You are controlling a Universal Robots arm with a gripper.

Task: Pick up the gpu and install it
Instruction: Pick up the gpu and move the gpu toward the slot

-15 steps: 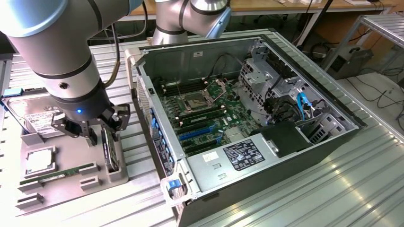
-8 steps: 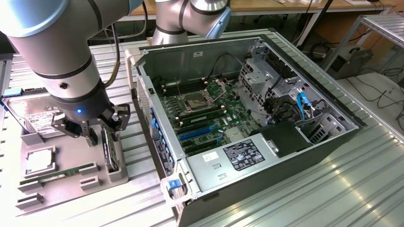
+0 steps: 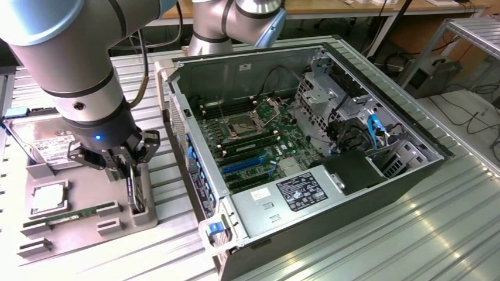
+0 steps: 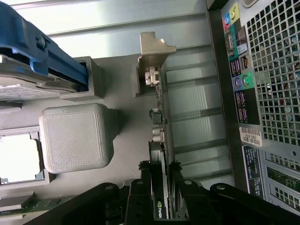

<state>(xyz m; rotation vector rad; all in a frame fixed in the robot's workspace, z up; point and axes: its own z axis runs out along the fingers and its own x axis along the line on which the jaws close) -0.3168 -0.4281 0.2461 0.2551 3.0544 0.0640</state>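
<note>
- The hand is nearly closed. Its two dark fingers press in on either side of the gpu, so the card is pinched between them with no gap to be seen.
- The hand points straight down from the arm's wrist at the exterior view's left, over the right edge of a grey tray.
- The gpu is a thin black card standing on its long edge. The wrist view sees it edge-on as a narrow dark strip with small connectors along it. A green logo sits on the part between the fingers.
- A silvery metal bracket closes off one end of the card.
- The lower edge of the gpu sits in a slot on the tray, and its upper part rises between the fingers. The grip is near the middle of the card, and one part of it runs out beyond the fingertips to the bracket.
- The tray lies on the ribbed metal tabletop, just left of the open computer case. The gpu is beside the case, not in it.
- Also on the tray, left of the gpu, are a green memory stick, a processor and, farther back, a hard drive.
</note>
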